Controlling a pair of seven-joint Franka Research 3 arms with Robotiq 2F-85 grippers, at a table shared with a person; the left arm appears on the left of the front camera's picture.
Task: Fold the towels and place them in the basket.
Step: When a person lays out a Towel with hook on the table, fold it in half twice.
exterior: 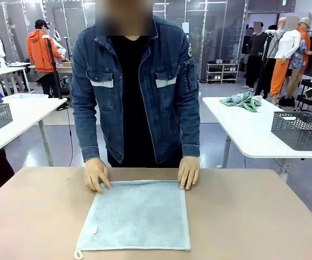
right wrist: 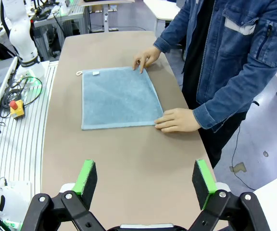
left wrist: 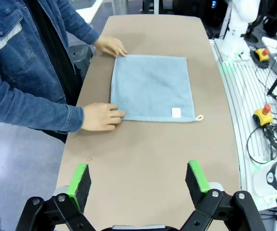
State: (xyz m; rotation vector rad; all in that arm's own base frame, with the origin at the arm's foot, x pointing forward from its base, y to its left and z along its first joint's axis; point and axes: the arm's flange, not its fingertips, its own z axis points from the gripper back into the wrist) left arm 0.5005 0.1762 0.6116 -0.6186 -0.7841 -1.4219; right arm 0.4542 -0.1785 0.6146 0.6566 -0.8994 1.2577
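You have the light blue towel [exterior: 137, 215] spread flat and square on the worktop [exterior: 253, 216], with its white tag [left wrist: 176, 112] and corner loop [left wrist: 199, 117] at the towel's edge nearest the robot. The person presses one hand [exterior: 97, 174] on one far corner of the towel and the other hand [exterior: 188, 171] on the other. This is most likely to lay the cloth out smooth and straight before the first fold. Your left pincer [left wrist: 137, 173] hangs well back from one side edge of the towel, jaws spread wide, holding and touching nothing. Your right pincer [right wrist: 144, 168] hangs off the opposite side edge, equally wide and empty.
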